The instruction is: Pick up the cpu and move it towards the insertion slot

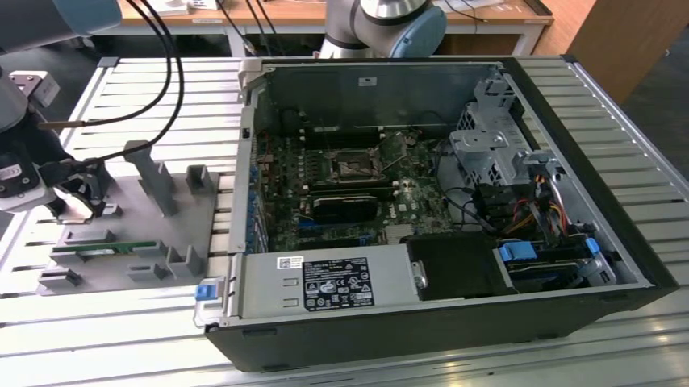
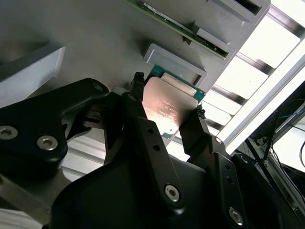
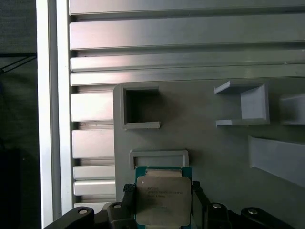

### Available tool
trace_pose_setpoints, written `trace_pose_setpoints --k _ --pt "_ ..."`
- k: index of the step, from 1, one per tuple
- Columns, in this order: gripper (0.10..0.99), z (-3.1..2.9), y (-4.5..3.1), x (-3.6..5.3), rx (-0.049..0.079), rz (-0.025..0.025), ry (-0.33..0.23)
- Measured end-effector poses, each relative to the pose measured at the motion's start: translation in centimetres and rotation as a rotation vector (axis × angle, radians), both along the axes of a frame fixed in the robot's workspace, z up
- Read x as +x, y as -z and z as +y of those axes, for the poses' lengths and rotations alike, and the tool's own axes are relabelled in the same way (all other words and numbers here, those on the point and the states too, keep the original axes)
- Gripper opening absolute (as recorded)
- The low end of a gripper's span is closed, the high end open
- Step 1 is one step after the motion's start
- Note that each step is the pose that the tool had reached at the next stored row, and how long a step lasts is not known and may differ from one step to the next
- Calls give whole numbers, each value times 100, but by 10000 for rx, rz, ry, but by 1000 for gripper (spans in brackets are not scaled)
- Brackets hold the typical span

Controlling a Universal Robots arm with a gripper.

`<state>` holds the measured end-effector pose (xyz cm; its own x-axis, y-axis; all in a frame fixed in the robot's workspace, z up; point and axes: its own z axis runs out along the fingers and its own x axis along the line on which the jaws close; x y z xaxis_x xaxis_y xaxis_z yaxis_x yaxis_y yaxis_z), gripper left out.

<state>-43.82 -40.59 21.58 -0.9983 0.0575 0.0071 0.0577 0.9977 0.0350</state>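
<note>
The cpu (image 2: 167, 107) is a flat silvery square on a green base. It lies low on the grey fixture plate (image 1: 151, 234), beside a small raised bracket (image 3: 158, 156). My gripper (image 2: 167, 98) is shut on the cpu, one black fingertip (image 2: 138, 85) against each of two opposite edges. In the first wrist view the cpu (image 3: 163, 200) sits between the same fingers of the gripper (image 3: 162, 190). In the exterior view the gripper (image 1: 77, 205) is at that view's far left, over the plate. The insertion slot (image 1: 350, 167) is a shiny square socket on the green motherboard (image 1: 282, 193) inside the open computer case, well to that view's right.
The fixture plate carries upright grey posts (image 1: 151, 181) and a green memory stick (image 1: 102, 250). The case's metal side wall (image 1: 248, 153) stands between plate and motherboard. A black block (image 1: 344, 207) lies just below the socket, and a power supply (image 1: 323, 284) is nearer the camera. Black cables (image 1: 161, 48) hang above.
</note>
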Motion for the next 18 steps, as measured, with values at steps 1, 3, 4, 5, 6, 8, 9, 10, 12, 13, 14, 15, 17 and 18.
trace_pose_setpoints --k 1,3,4,5,6,8,9,10,12,13,14,15,17,18 --pt "549 0 -2 0 0 0 3" --pt "549 0 -6 0 0 0 9" --pt "549 0 -8 0 0 -1 12" --pt "549 0 -11 0 0 -1 19" --pt "549 0 -14 0 0 0 24" --pt "549 0 -17 0 0 -1 30" --pt "549 0 -19 0 0 0 32" --pt "549 0 -20 0 0 -1 35" --pt "549 0 -25 0 0 0 41" --pt "549 0 -27 0 0 0 44" --pt "549 0 -34 0 0 -1 56" --pt "549 0 -41 0 0 -1 69" --pt "549 0 -44 0 0 -1 75" --pt "549 0 -46 0 0 0 79"
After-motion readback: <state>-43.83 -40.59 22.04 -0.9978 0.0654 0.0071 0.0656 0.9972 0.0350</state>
